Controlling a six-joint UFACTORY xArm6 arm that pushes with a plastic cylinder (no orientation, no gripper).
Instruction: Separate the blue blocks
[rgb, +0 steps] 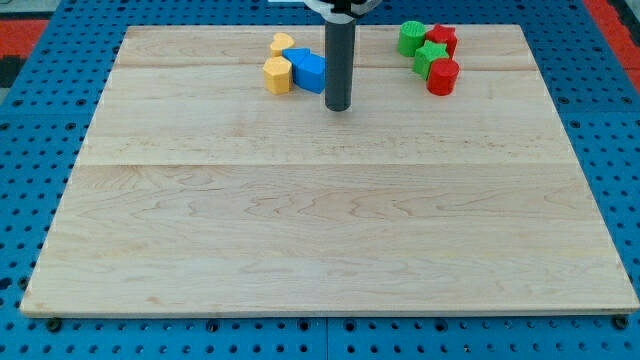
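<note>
Blue blocks sit near the view's top, left of centre, packed so close together that their shapes and number are hard to tell. A yellow block touches them on the left, and a yellow heart-shaped block lies just above. My tip is down on the board right beside the blue blocks, at their right edge, and the dark rod hides part of them.
At the view's top right is a cluster: a green block, a red block, a green star and a red cylinder. The wooden board lies on a blue pegboard.
</note>
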